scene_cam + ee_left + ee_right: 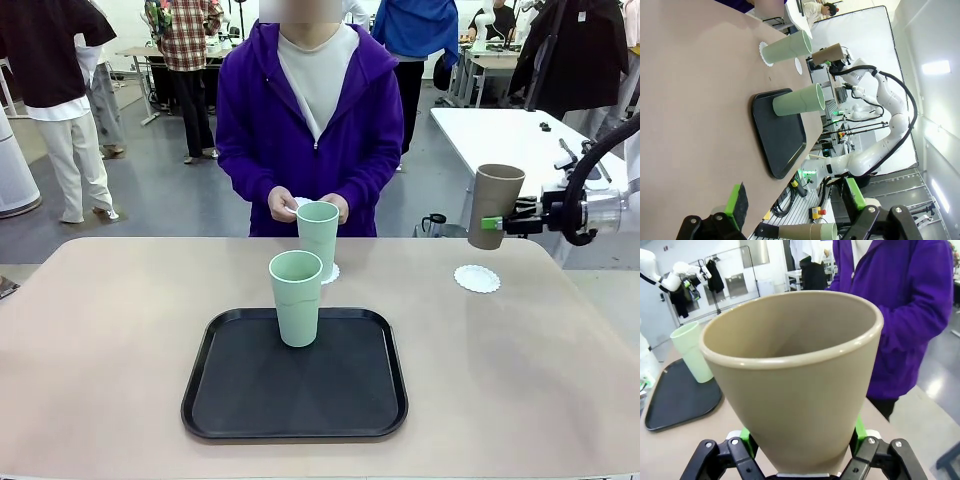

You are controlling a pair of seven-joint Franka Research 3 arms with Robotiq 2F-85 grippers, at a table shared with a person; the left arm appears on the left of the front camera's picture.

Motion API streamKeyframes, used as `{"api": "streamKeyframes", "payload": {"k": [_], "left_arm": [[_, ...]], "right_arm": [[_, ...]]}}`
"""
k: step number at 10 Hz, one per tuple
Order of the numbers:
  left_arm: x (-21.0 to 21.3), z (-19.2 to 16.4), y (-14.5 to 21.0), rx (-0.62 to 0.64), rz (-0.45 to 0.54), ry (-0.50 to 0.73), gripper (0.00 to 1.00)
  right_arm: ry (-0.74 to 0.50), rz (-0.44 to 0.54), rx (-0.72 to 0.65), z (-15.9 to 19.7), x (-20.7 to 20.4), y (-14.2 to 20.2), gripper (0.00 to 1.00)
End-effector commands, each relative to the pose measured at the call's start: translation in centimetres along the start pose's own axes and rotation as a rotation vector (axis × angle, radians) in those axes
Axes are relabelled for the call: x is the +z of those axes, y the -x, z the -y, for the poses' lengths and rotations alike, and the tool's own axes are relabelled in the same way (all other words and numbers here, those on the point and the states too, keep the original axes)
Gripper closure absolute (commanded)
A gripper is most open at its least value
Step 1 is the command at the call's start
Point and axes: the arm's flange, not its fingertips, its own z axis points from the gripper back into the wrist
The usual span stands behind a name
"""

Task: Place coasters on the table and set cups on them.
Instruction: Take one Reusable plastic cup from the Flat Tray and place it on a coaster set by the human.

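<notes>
Table: the beige table fills the near scene; a black tray lies at its near middle
Cups: one mint cup stands upright on the far part of the tray; a second mint cup stands upright just beyond it, off the tray, on a coaster whose lacy edge shows at its right
Right side: a bare coaster lies flat at the far right; the brown cup hangs in the air above it, not touching
Right arm: the right end effector is clamped on the brown cup's lower wall, mouth up
Left arm: the left end effector has its jaws wide apart with nothing between them
Person: the person in a purple jacket stands at the far side; both hands meet behind the second mint cup, holding something small and white
</notes>
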Motion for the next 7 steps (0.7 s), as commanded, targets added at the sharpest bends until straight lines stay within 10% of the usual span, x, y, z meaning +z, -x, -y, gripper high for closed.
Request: {"api": "streamKeyframes", "payload": {"k": [1, 7], "left_arm": [[0.2, 0.1, 0.1, -0.02, 0.002, 0.01, 0.0], [0.2, 0.1, 0.1, -0.02, 0.002, 0.01, 0.0]], "right_arm": [[-0.026, 0.047, -0.012, 0.9, -0.8, 0.1, 0.17], [0.0, 0.043, -0.009, 2.6, -0.8, 3.8, 0.17]]}}
